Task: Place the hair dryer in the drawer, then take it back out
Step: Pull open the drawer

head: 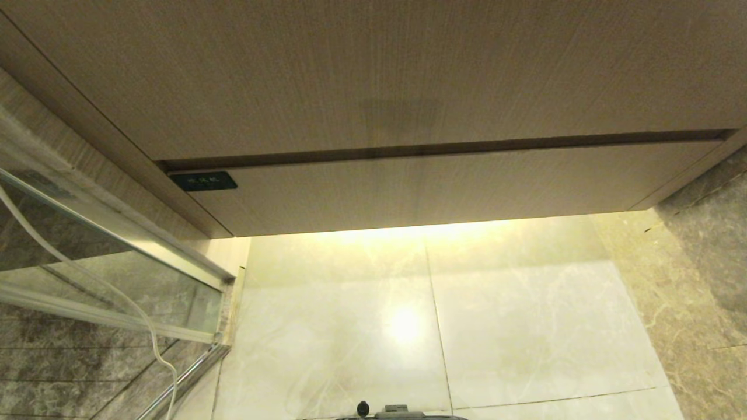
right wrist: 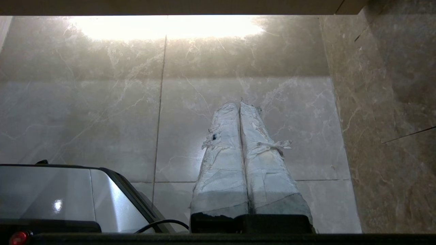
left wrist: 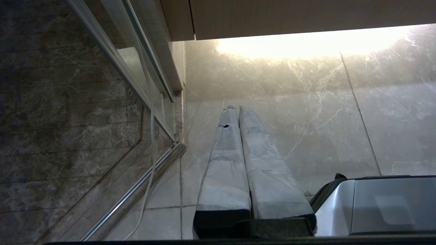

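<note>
The drawer (head: 443,189) is a wide, shallow light wood front with a small dark label (head: 204,181) at its left end. It sits closed under a taller wood panel (head: 373,76). The hair dryer is out of view. My left gripper (left wrist: 235,108) is shut and empty, its taped fingers pressed together, hanging over the pale floor tiles near the glass door's corner. My right gripper (right wrist: 239,103) is also shut and empty, over the tiles near the right wall. Neither arm shows in the head view.
A glass door with a metal frame (head: 117,245) stands on the left, and a white cable (head: 157,350) hangs beside it. A brown marble wall (head: 700,280) closes the right side. The robot's base (head: 385,413) shows at the bottom edge, over glossy tiles (head: 420,326).
</note>
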Motion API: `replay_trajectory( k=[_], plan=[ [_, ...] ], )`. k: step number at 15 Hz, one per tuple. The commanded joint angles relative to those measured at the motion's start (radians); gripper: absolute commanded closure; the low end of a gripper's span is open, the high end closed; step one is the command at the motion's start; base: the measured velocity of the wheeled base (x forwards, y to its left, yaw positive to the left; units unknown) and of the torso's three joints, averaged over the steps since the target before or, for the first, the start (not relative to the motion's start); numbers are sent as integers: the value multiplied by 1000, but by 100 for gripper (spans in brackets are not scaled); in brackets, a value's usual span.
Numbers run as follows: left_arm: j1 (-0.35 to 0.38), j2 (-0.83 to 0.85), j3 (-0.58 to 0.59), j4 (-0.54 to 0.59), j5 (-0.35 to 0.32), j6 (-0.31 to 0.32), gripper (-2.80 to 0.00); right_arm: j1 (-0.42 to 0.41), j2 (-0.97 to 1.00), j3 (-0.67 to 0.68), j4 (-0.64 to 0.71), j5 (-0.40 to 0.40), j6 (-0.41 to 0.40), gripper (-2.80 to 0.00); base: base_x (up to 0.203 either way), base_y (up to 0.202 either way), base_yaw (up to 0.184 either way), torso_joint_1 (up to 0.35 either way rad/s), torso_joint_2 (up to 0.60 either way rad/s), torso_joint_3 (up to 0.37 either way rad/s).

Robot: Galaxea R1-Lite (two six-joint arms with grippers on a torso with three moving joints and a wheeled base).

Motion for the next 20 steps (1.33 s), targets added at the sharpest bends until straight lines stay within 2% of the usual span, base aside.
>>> replay_trajectory(
  k=[1, 5, 7, 8, 10, 13, 14, 17, 20],
  plan=[
    [0, 0, 0, 0, 1, -1, 0, 0, 0, 0, 0, 1, -2, 0, 0, 0, 0, 0, 0, 0],
    [0, 2, 0, 0, 1, -1, 0, 0, 0, 0, -9, 1, -16, 0, 0, 0, 0, 0, 0, 0],
    [0, 1, 0, 0, 0, -1, 0, 0, 2, -60, -3, 13, -13, 0, 0, 0, 0, 0, 0, 0],
    [0, 0, 0, 0, 1, -1, 0, 0, 24, -145, 21, 19, -14, 0, 0, 0, 0, 0, 0, 0],
    [0, 2, 0, 0, 1, -1, 0, 2, 157, -410, 111, 31, -15, 0, 0, 0, 0, 0, 0, 0],
    [0, 2, 0, 0, 0, -1, 0, 7, 566, -884, 348, 99, -16, 0, 0, 0, 0, 0, 0, 0],
    [0, 0, 0, 0, 1, -1, 0, 14, 695, -999, 422, 133, -26, 0, 0, 0, 0, 0, 0, 0],
    [0, 0, 0, 0, 1, -1, 0, 52, 1094, -1250, 577, 225, -115, 0, 0, 0, 0, 0, 0, 0],
    [0, 1, 0, 0, 0, -1, 0, 91, 1399, -1403, 654, 341, -222, 0, 0, 0, 0, 0, 0, 0]
  ],
)
